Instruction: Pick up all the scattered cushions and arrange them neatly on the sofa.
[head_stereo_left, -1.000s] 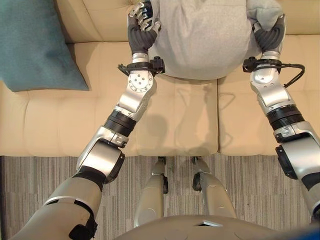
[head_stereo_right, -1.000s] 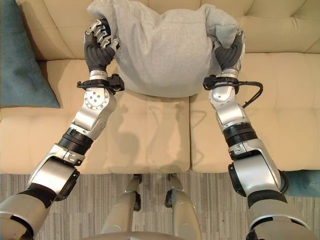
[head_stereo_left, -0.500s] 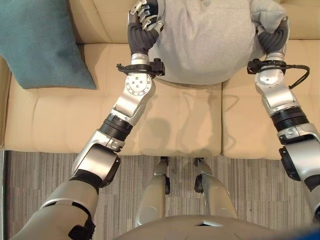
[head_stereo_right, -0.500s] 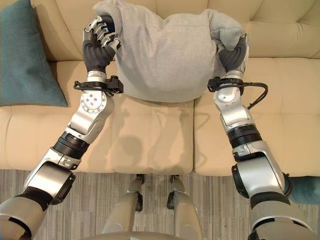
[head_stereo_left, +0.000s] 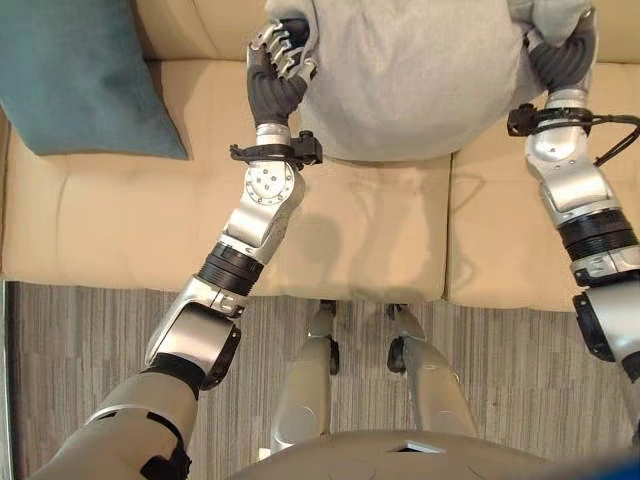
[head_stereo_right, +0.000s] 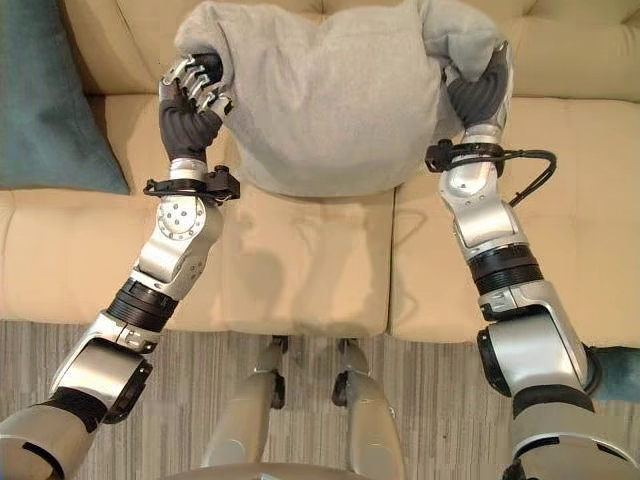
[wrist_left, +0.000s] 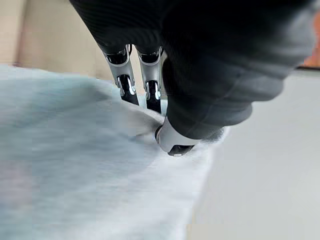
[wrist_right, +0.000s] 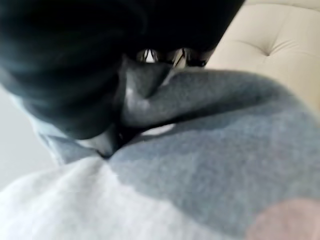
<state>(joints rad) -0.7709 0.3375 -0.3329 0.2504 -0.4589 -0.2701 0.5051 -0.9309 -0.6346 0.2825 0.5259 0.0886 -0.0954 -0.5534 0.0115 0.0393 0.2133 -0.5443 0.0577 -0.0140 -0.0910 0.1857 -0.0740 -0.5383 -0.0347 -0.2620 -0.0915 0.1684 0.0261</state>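
Since a second ago both arms have kept the grey cushion (head_stereo_right: 325, 95) about where it was over the sofa (head_stereo_right: 300, 260), or drawn it slightly back toward me; the whole picture has slid too, so part of any shift is the camera's.

I have the cushion held from both sides. My left hand (head_stereo_right: 193, 95) has its fingers curled into the cushion's left edge, and its wrist view shows fingertips and thumb (wrist_left: 172, 140) pinching the grey fabric. My right hand (head_stereo_right: 478, 92) grips the upper right corner, and its wrist view shows cloth bunched against the palm.

I judge the grey cushion nearly placed: it hangs over the seat against the backrest, still in my grasp and not yet released. A teal cushion (head_stereo_left: 85, 75) already leans at the sofa's left end. A sliver of something teal (head_stereo_right: 618, 360) shows by the sofa's front edge near my right arm; it may be another cushion waiting on the floor, though I cannot be sure.

Whether the grey cushion's lower edge rests on the seat or hovers just above it, I cannot tell. Its top is cut off in the left eye view, and my right hand's fingers are mostly buried in fabric.
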